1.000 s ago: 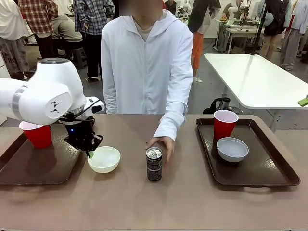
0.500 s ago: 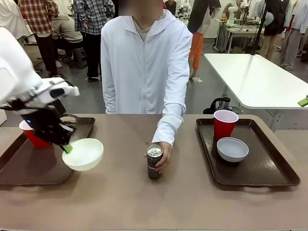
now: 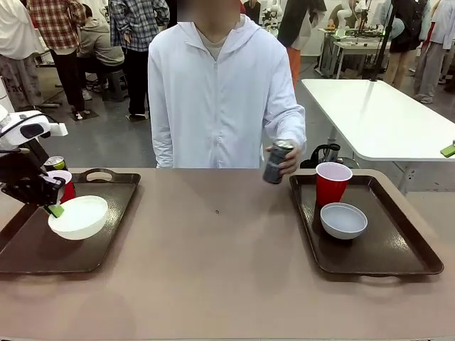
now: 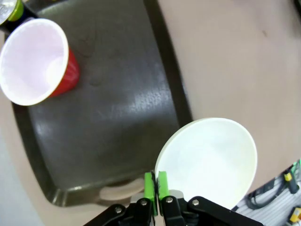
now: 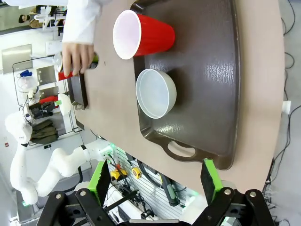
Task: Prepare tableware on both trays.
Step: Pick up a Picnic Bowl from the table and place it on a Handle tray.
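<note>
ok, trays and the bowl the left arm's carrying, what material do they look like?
Left tray and right tray: likely moulded plastic, dark brown, dull sheen over a pebbled texture. Bowl in the left gripper: smooth matte white, plastic or melamine; can't tell.

No text, label or number is readable here; the print on the dark can (image 3: 276, 163) in the person's hand is too blurred.
</note>
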